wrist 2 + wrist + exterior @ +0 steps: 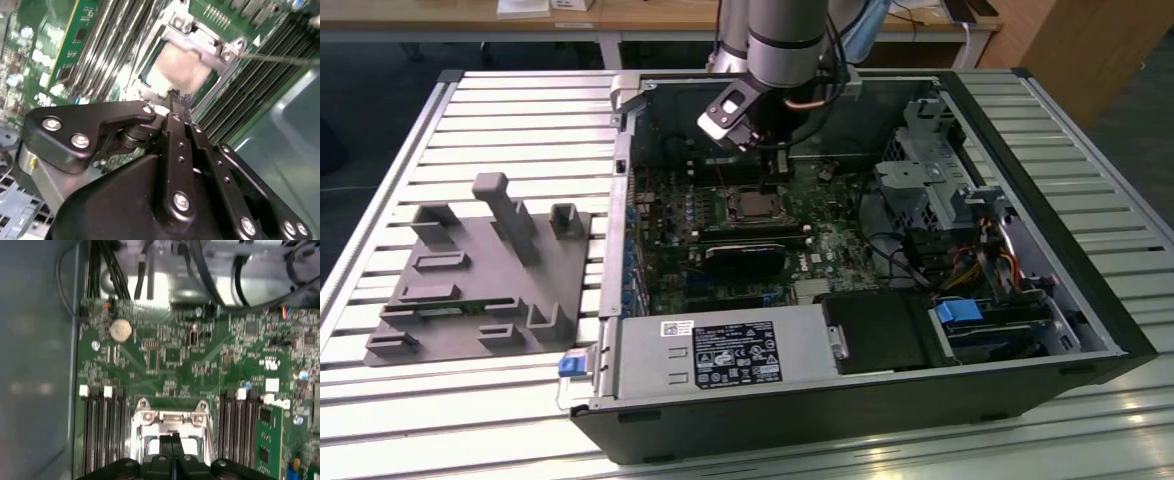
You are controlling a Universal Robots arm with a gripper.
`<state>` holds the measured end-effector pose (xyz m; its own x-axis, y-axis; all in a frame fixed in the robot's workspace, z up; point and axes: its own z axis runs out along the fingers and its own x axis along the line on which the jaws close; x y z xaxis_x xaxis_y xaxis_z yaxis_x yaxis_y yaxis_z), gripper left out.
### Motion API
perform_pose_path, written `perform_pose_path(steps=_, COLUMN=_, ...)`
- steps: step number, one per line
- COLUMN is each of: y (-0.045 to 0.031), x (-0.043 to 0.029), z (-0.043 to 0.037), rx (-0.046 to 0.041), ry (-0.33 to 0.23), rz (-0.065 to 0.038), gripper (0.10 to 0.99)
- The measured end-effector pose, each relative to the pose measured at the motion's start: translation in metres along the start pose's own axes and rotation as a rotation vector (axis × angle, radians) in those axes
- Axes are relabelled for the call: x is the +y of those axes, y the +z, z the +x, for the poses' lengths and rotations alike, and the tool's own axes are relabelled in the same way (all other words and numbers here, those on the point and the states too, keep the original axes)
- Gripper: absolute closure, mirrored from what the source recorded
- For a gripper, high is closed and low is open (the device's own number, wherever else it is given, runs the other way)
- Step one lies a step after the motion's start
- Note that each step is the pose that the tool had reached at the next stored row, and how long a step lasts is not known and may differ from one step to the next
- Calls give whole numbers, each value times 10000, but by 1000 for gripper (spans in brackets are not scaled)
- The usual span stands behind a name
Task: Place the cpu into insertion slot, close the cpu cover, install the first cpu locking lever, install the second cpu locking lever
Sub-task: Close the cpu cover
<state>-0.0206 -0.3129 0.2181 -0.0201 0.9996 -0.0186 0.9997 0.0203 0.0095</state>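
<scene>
The cpu (182, 70) lies in the insertion slot (754, 205) on the green board, its dull metal top showing through the cut-out of the cpu cover (192, 37). The cover (170, 417) lies flat over the chip. My gripper (172, 95) hangs just above the slot's far edge with its two black fingers (167, 442) pressed together and nothing between them. In the exterior view the gripper (774, 178) reaches down into the open case right behind the slot. A thin metal rod (280, 59), likely a locking lever, runs out from the cover's corner.
Memory slots (102, 435) flank the socket on both sides. A black block (747, 262) and a grey power box (707, 355) sit nearer the case front. Drive cage and cables (947, 190) fill the exterior view's right. A grey fixture (467, 270) stands outside the case.
</scene>
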Motion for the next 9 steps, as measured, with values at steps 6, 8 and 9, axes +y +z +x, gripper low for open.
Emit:
perform_pose_path(steps=6, y=24, x=-168, z=4, rx=0, ry=0, rz=0, gripper=980)
perform_pose_path(steps=8, y=33, x=-216, z=5, rx=0, ry=0, rz=0, gripper=980)
perform_pose_path(steps=9, y=40, x=-234, z=6, rx=0, ry=0, rz=0, gripper=980)
